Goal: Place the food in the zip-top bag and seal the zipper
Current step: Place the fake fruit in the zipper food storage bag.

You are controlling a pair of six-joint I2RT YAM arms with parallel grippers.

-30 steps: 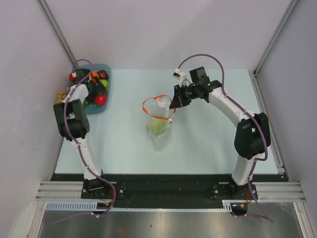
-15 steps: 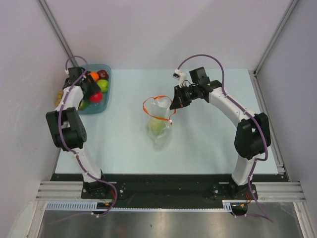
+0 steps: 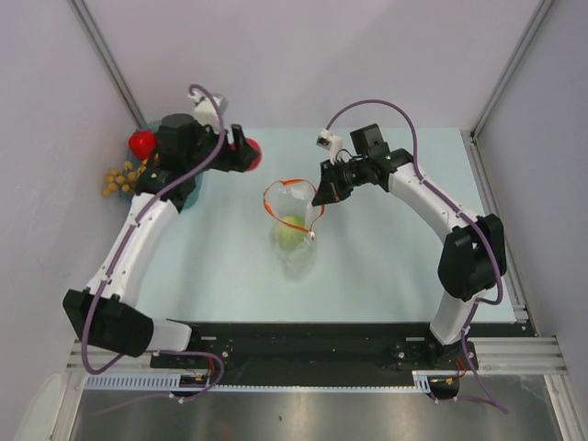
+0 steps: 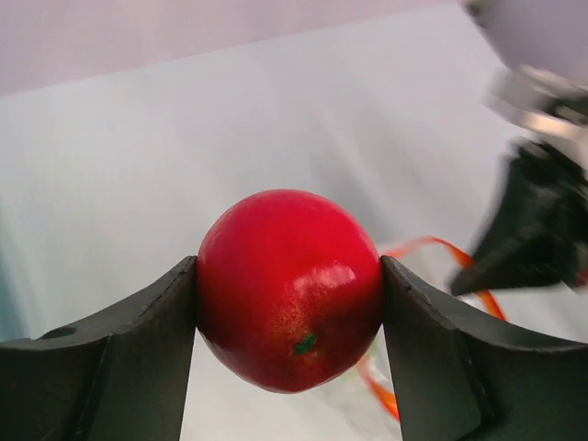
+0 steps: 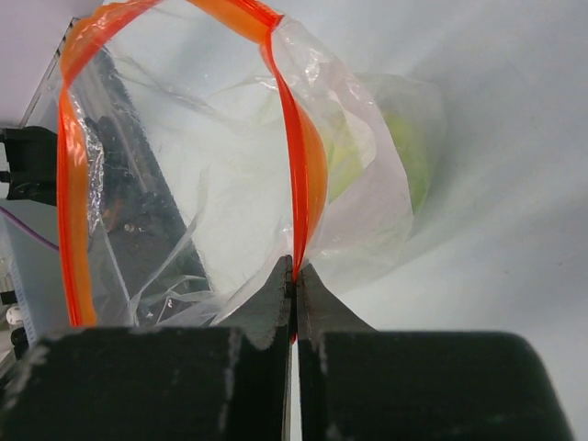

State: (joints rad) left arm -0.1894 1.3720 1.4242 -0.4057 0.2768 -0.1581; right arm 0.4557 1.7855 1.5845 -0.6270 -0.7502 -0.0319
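My left gripper (image 3: 243, 152) is shut on a red apple (image 4: 289, 289) and holds it above the table, up and left of the zip-top bag (image 3: 296, 241). The bag lies mid-table with its mouth held open; its red-orange zipper (image 3: 287, 184) forms a loop. A green apple (image 3: 291, 231) lies inside the bag and also shows in the right wrist view (image 5: 409, 161). My right gripper (image 3: 322, 197) is shut on the zipper (image 5: 296, 211) at the mouth's right side. The zipper also shows past the apple in the left wrist view (image 4: 478, 299).
The teal tray (image 3: 186, 196) at the far left is mostly hidden under my left arm. A red fruit (image 3: 141, 143) shows at its back edge. A cluster of small yellow balls (image 3: 119, 179) lies left of the tray by the wall.
My left arm has lifted out of the tray and swung right with the red apple, now near the bag's open mouth. The right gripper has kept hold of the zipper.
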